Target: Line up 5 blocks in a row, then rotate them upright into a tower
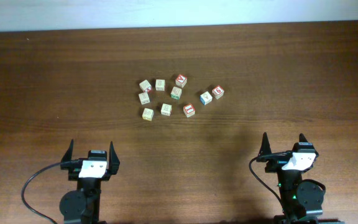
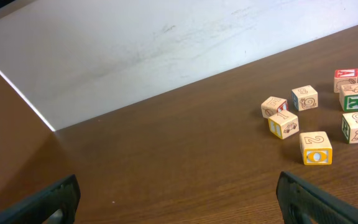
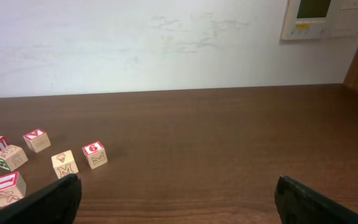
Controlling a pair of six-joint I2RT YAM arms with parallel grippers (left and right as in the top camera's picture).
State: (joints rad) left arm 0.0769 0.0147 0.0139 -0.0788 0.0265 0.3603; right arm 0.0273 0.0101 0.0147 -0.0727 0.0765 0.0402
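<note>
The wooden alphabet blocks (image 1: 166, 109) are clustered at mid-table (image 1: 55, 74), well apart from both grippers. They are judged light, rigid and square-edged, with smooth printed faces. Each is best pinched across two opposite flat sides, though close neighbours leave little room. The left gripper (image 1: 92, 148) and right gripper (image 1: 284, 142) are seen spread wide and empty.

The table (image 1: 291, 74) under me is dark brown wood, smooth, with a faint sheen and fine grain. The blocks (image 1: 166, 109) are pale bare wood, matt, with coloured print on their faces. My fingers (image 2: 48, 202) look like black matt plastic. The wall (image 2: 135, 50) is matt white, scuffed with grey marks.
</note>
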